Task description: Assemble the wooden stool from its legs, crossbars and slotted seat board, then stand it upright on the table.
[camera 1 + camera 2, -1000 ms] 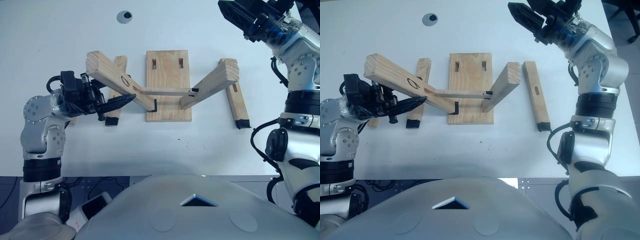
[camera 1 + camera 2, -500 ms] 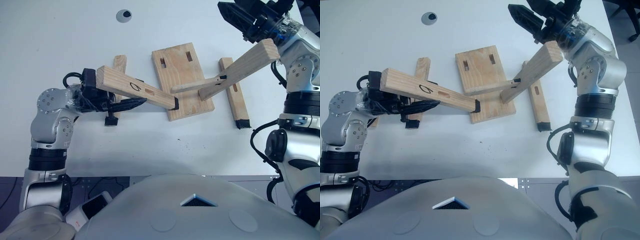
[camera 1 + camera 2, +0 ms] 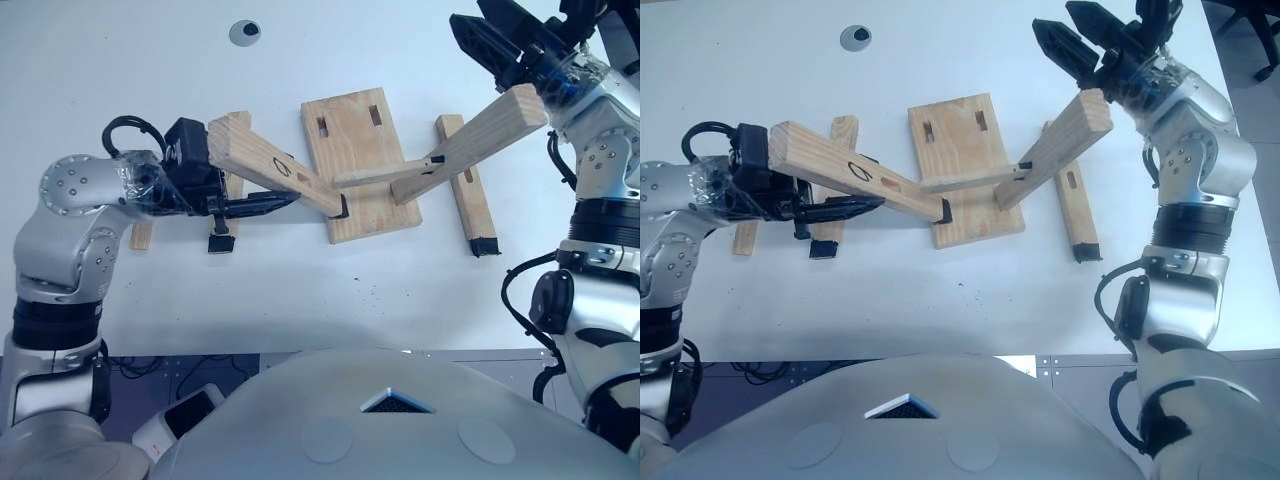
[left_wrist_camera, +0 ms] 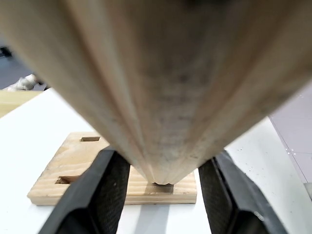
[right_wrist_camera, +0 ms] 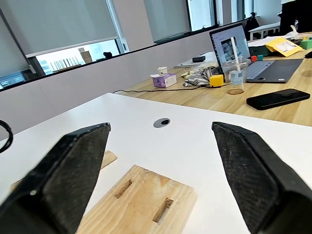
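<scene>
One frame (image 3: 970, 180) standing on board (image 3: 350, 115), leg ends in its near slots: left leg (image 3: 265, 165) pinched in left end effector (image 3: 282, 193), crossbar (image 3: 385, 175), right leg (image 3: 480, 135) just beside spread right end effector (image 5: 161, 127). Board flat on table (image 3: 300, 285), slots up, far two likely awaiting leg ends. Flat beside it, loose leg (image 3: 468, 200)

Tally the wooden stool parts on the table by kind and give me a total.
Legs: 4 (held leg, raised leg, left flat leg, right flat leg)
Crossbars: 2 (joined crossbar; loose strip, partly hidden by the left arm, apparently a crossbar)
Seat board: 1
Total: 7
</scene>
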Robot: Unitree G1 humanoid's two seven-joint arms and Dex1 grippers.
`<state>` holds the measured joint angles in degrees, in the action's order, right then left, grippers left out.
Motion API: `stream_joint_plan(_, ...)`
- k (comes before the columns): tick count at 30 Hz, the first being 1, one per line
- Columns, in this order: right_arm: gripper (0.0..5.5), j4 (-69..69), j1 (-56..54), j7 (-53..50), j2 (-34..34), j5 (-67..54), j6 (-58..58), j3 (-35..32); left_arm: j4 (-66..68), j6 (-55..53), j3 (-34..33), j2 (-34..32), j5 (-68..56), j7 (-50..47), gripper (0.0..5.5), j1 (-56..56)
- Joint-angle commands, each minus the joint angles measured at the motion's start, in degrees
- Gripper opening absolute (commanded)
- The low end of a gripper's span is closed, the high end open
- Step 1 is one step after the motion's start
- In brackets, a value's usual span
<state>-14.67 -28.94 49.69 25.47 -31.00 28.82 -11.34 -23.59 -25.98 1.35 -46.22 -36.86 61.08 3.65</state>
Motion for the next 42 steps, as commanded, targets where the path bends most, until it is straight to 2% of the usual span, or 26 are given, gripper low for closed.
stream_joint_plan(1,3.83,1.46,0.86,-1.12,0.24,0.06,-0.69,-0.72,-1.81,-10.88,3.45,-4.54,2.83,-3.82,2.01,-1.08)
stream_joint_plan(6,3.83,2.17,1.31,-1.75,-0.11,-0.04,-0.54,-0.57,-2.33,-16.21,4.81,-5.7,4.75,-9.92,2.01,0.55)
stream_joint_plan(17,3.83,4.47,1.38,-2.16,0.43,-1.08,1.31,-0.8,-4.8,-12.74,10.74,-8.44,10.61,-11.17,2.0,0.79)
stream_joint_plan(24,3.83,8.1,1.57,-1.58,1.6,-2.79,3.17,-1.26,-4.91,-14.96,12.72,-5.8,13.14,-11.09,0.99,4.53)
stream_joint_plan(30,3.83,10.05,3.34,-1.42,4.09,-3.17,4.44,-3.33,-2.44,-11.67,10.21,-6.02,13.96,-9.78,0.05,0.8)
stream_joint_plan(32,3.83,9.82,3.91,-1.51,5.11,-3.06,4.22,-4.2,-0.16,-7.52,9.13,-5.96,14.42,-8.04,0.05,-1.16)
stream_joint_plan(36,3.83,9.05,4.34,-1.77,5.69,-2.81,3.65,-4.87,6.21,3.84,4.13,-1.23,7.84,0.71,0.67,-4.65)
stream_joint_plan(42,3.83,7.87,3.47,-1.54,5.71,-2.18,2.94,-4.01,10.58,8.56,1.58,4.6,4.75,2.88,1.57,-6.2)
